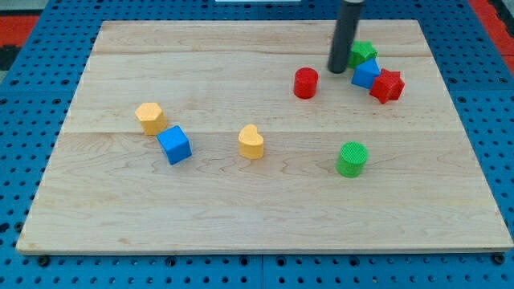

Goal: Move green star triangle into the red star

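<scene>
**Tip beside the green star, cluster at the board's upper right**

My tip point(337, 71) rests on the board point(241, 217) just left of the green star point(363, 53) — close enough that I cannot tell whether they touch. There is no gripper on the rod, so nothing is clasped or let go; it is a bare rod end.

Taking the green star as the landmark: the blue block point(366, 75) sits just below it, touching, and the red star point(387, 85) lies below and to its right, against the blue block. So the green star is near the red star but apart from it — the blue block is between them.

The red cylinder point(305, 83) stands left of and below the green star. The green cylinder point(352, 159) is well below it. Far to its lower left lie the yellow heart point(251, 142), the blue cube point(174, 145) and the yellow block point(150, 118).
</scene>
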